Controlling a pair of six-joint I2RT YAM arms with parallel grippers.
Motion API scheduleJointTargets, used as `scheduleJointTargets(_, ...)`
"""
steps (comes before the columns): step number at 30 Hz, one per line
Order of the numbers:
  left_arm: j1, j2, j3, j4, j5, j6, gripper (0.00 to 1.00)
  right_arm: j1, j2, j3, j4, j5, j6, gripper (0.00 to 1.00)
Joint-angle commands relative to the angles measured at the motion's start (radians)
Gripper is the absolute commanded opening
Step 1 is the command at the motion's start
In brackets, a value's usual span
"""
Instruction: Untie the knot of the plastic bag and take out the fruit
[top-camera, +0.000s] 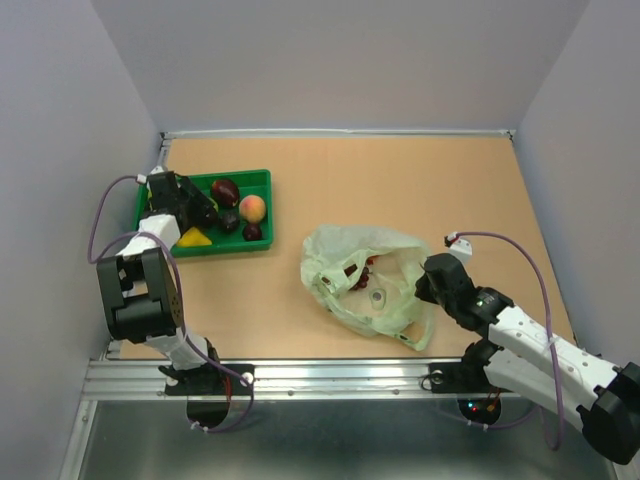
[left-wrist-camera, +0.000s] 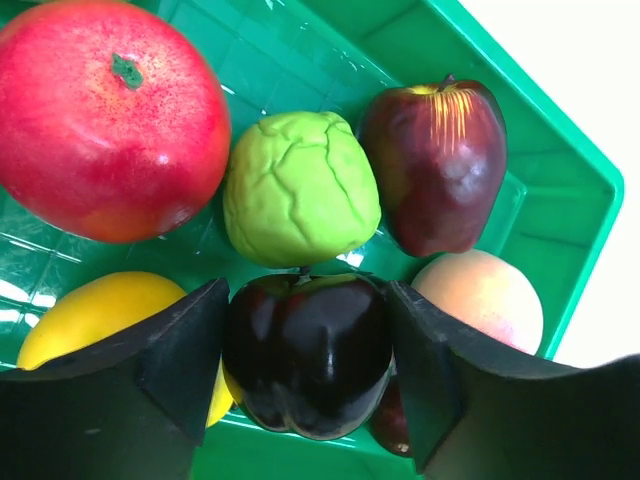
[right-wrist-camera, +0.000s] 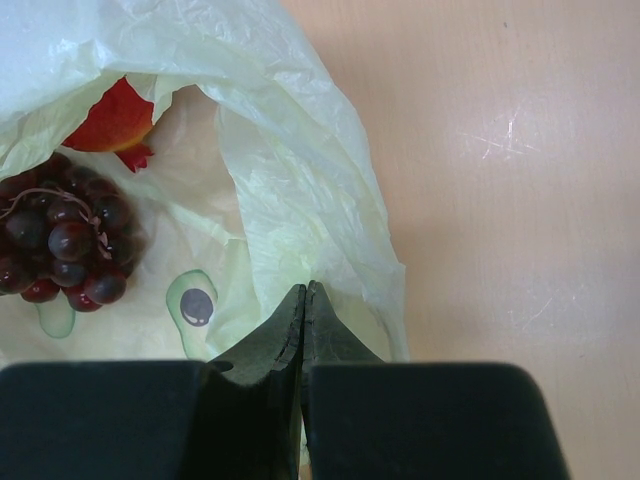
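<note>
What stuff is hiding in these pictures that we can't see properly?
Right wrist view: the grape bunch runs off the left edge. The plastic bag, pinched by the right gripper, covers part of the red fruit.
Left wrist view: the left gripper, open around the dark purple fruit, hides much of the yellow fruit.

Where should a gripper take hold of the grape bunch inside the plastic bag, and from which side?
Grip the grape bunch across its middle, coming straight down through the open mouth of the plastic bag. It lies flat and uncovered on the bag's lower layer; from any side, film stands in the way. The right gripper seems to pinch the rim open.
</note>
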Motion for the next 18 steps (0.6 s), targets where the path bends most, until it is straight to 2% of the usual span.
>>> scheduleJointTargets(1,0.009,-0.078,0.023,0.008,-0.019,0.030,0.80,-0.004,-0.009,0.007,0.034,0.017,-0.010,0.01)
scheduleJointTargets(4,0.007,-0.133,0.011,0.006,-0.050,0.037,0.92,-0.003,-0.012,0.004,0.034,0.014,-0.011,0.01)
scheduleJointTargets(9,-0.014,-0.223,-0.009,0.000,-0.090,0.046,0.95,-0.004,-0.001,0.012,0.034,0.014,-0.015,0.01)
scheduleJointTargets(12,-0.092,-0.303,-0.015,-0.008,-0.138,0.072,0.95,-0.004,-0.001,0.018,0.034,0.009,-0.019,0.01)
scheduleJointTargets(13,-0.125,-0.326,-0.015,-0.012,-0.154,0.079,0.95,-0.004,-0.001,0.020,0.034,0.008,-0.021,0.01)
scheduleJointTargets(16,-0.318,-0.426,-0.012,-0.040,-0.249,0.112,0.95,-0.003,0.002,0.030,0.034,0.005,-0.030,0.01)
scheduleJointTargets(17,-0.431,-0.450,-0.012,-0.051,-0.290,0.110,0.95,-0.003,0.008,0.034,0.034,0.005,-0.033,0.01)
scheduleJointTargets(18,-0.477,-0.490,-0.015,-0.060,-0.306,0.101,0.95,-0.006,0.011,0.037,0.034,0.005,-0.038,0.01)
